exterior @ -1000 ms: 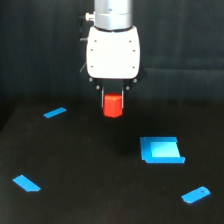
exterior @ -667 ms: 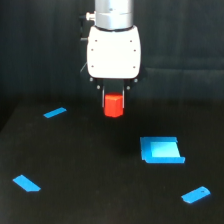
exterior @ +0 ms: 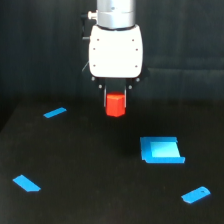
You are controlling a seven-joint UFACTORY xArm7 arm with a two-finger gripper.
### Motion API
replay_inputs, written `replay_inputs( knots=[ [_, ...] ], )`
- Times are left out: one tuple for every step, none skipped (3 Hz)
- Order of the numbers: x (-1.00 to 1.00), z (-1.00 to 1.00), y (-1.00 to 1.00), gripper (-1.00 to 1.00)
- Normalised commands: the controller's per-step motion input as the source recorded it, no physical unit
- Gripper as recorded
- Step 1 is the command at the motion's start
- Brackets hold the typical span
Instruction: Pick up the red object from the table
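Dark curtain folds (exterior: 190,55) filled the background, and below them the table (exterior: 100,185) was seen as a plain black matte surface taking up the lower half of the exterior view. No brand, label or writing could be read on anything in sight.

1 white-bodied arm (exterior: 115,47) was seen coming down from the top edge, ending in the gripper (exterior: 115,102). Its 2 short dark fingers (exterior: 105,100) were clamped on the red object (exterior: 115,105) — a small red-orange faceted block, held between them just below the white housing. Whether the block's underside touched the table or hung just above it could not be told.

4 blue pieces were spread around it, all well apart from the block: a thin strip (exterior: 54,113) toward the exterior view's left, a flat bar (exterior: 26,183) near the lower left edge, a larger square tray-like piece (exterior: 161,150) toward the lower right, and a small rounded piece (exterior: 195,195) near the lower right corner. Bare black surface was left around the gripper on every side — the square piece lay nearest.
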Motion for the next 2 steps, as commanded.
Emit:
replay_inputs(
  knots=[
    [0.00,0.00,-0.07,-1.00],
    [0.01,0.10,-0.02,-1.00]
  ],
)
